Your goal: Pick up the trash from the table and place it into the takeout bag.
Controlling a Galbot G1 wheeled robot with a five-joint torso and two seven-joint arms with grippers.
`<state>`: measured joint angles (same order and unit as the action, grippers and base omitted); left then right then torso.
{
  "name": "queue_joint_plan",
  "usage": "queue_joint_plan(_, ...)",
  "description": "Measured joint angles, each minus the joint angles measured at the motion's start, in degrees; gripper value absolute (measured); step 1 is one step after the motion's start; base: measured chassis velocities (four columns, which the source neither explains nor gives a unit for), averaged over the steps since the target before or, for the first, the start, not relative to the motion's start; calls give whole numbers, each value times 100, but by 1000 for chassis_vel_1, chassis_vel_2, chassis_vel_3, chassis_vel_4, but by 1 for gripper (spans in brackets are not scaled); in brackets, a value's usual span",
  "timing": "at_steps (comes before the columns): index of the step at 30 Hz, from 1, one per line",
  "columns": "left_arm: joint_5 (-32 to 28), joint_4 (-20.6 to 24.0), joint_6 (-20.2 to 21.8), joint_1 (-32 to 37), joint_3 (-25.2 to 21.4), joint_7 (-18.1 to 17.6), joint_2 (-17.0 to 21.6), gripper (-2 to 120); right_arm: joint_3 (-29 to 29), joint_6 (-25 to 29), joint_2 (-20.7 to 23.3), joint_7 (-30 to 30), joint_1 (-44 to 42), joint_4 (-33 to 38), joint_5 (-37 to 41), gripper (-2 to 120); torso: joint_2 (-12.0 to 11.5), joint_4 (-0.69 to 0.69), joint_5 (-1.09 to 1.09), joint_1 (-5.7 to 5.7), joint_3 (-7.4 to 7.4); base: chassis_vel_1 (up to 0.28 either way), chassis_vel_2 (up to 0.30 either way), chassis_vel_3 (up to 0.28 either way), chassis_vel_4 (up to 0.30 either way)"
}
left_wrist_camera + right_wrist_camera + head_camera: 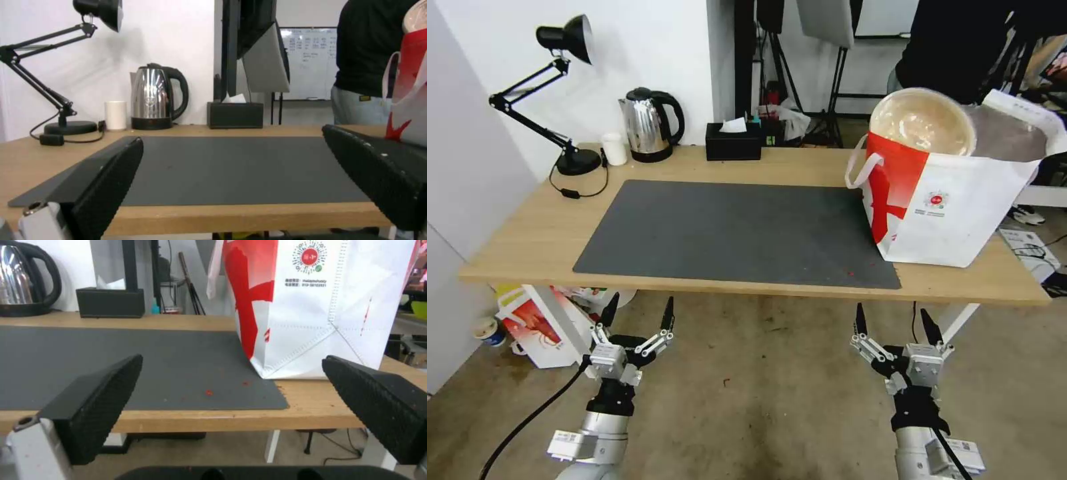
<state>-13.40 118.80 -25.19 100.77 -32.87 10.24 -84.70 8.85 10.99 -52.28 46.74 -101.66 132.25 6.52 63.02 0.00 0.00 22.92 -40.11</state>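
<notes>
The takeout bag (pixel 954 207) stands upright on the right end of the table (pixel 527 240), its corner on the dark grey mat (pixel 734 230). One piece of trash, a round beige bowl (pixel 922 121), leans on edge in the bag's open mouth. The mat holds just a few red specks (pixel 208 392) near the bag (pixel 311 306). My left gripper (pixel 642 308) hangs open below the table's front edge, left of centre. My right gripper (pixel 892 320) is open too, below the front edge near the bag. The left wrist view looks across the bare mat (pixel 240 166) between open fingers (pixel 111 173).
Along the back edge stand a black desk lamp (pixel 570 40), a small white cup (pixel 615 148), a steel kettle (pixel 650 127) and a black tissue box (pixel 734 141). A smaller white bag (pixel 537 327) sits on the floor under the table's left end. A person in black stands behind the takeout bag.
</notes>
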Motion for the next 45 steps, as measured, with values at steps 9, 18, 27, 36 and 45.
queue_joint_plan(9, -74, -41, -7, -65, 2, 7, 66, 100, 0, 0, 0, 0, 0, 0, 0, 100, 0, 0, 0, 0, 0, 0, 0, 0, 0)
queue_joint_plan(18, -80, -45, 0, -99, -19, 1, 87, 100, 0, 0, 0, 0, 0, 0, 0, 100, 0, 0, 0, 0, 0, 0, 0, 0, 0)
queue_joint_plan(27, -78, -45, 6, -100, -22, -2, 89, 100, 0, 0, 0, 0, 0, 0, 0, 100, 0, 0, 0, 0, 0, 0, 0, 0, 0)
queue_joint_plan(36, -75, -45, 10, -99, -22, -2, 89, 100, 0, 0, 0, 0, 0, 0, 0, 100, 0, 0, 0, 0, 0, 0, 0, 0, 0)
queue_joint_plan(45, -74, -44, 15, -99, -22, -3, 89, 100, 0, 0, 0, 0, 0, 0, 0, 100, 0, 0, 0, 0, 0, 0, 0, 0, 0)
